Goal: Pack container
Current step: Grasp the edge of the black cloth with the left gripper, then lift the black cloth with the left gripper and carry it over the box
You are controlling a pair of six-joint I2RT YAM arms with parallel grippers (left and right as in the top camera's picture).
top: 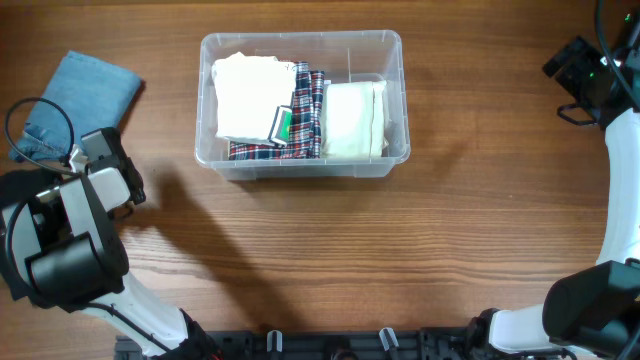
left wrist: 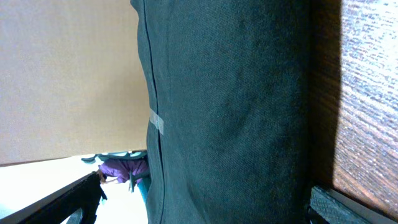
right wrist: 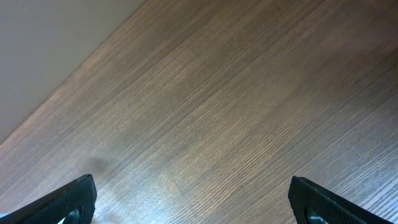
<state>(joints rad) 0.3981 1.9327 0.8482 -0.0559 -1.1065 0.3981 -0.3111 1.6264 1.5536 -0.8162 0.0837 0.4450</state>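
The clear plastic container [top: 300, 38] stands at the back middle of the table. It holds a white folded cloth [top: 248, 95], a red plaid cloth [top: 308, 112] and a cream folded cloth [top: 355, 118]. A blue folded cloth [top: 85, 92] lies on the table at the far left. My left gripper [top: 98, 152] sits at its near edge. In the left wrist view the dark blue cloth [left wrist: 230, 93] fills the space between the wide-apart fingers of the left gripper [left wrist: 205, 208]. My right gripper [top: 580, 68] is open and empty over bare wood [right wrist: 193, 202].
The wooden table [top: 330, 250] runs to its left edge just past the blue cloth. The right arm's base [top: 560, 320] stands at the front right corner, the left arm's base [top: 228, 343] at the front left.
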